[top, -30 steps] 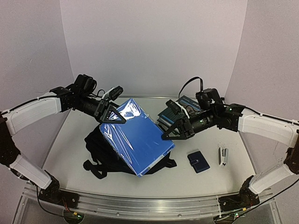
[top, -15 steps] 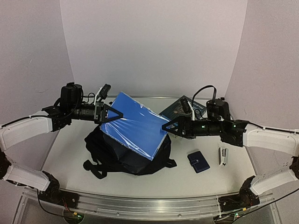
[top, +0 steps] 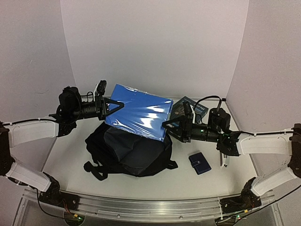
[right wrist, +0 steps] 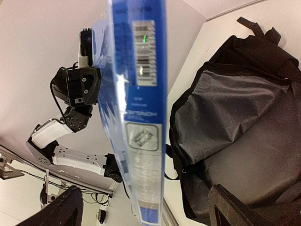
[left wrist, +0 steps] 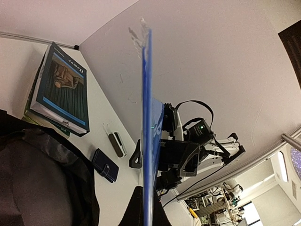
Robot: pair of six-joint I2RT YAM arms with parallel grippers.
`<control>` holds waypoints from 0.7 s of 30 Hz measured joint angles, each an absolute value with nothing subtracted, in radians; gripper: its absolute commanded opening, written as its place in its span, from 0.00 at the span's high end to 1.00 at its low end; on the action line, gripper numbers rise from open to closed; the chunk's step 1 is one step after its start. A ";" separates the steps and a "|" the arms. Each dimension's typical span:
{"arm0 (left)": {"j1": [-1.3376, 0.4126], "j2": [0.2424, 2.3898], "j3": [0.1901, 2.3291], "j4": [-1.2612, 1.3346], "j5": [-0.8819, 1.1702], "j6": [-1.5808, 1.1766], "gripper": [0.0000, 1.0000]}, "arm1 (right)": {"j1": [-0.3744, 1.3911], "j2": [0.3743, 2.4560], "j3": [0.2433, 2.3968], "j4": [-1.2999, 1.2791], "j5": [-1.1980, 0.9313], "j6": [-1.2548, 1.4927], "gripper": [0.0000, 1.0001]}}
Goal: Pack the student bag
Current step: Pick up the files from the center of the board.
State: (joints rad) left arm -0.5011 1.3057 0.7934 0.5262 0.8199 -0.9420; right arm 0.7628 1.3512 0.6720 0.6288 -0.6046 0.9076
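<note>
Black student bag (top: 136, 160) flat, long axis L-R

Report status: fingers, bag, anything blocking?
Copy: left fingers shut on blue wrapped pad, above student bag; right fingers open at pad's edge. Bag mouth open, grey lining showing; nothing seen blocking.

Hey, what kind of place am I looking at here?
Likely a robotics lab test booth: plain white panels enclose the table, robot arms are bolted to an aluminium rail, and a backpack is staged.
</note>
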 measured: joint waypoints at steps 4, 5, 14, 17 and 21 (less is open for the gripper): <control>-0.501 1.326 0.789 0.581 0.841 -0.991 1.00 | 0.763 1.376 0.679 0.645 -0.610 0.916 0.23; -0.501 1.327 0.789 0.588 0.846 -0.999 1.00 | 0.763 1.383 0.682 0.651 -0.611 0.918 0.28; -0.501 1.331 0.775 0.604 0.894 -1.030 1.00 | 0.763 1.416 0.708 0.744 -0.635 0.934 0.50; -0.501 1.331 0.770 0.603 0.897 -1.030 1.00 | 0.763 1.426 0.710 0.796 -0.658 0.950 0.62; -0.501 1.333 0.770 0.605 0.898 -1.030 1.00 | 0.763 1.440 0.712 0.841 -0.682 0.972 0.76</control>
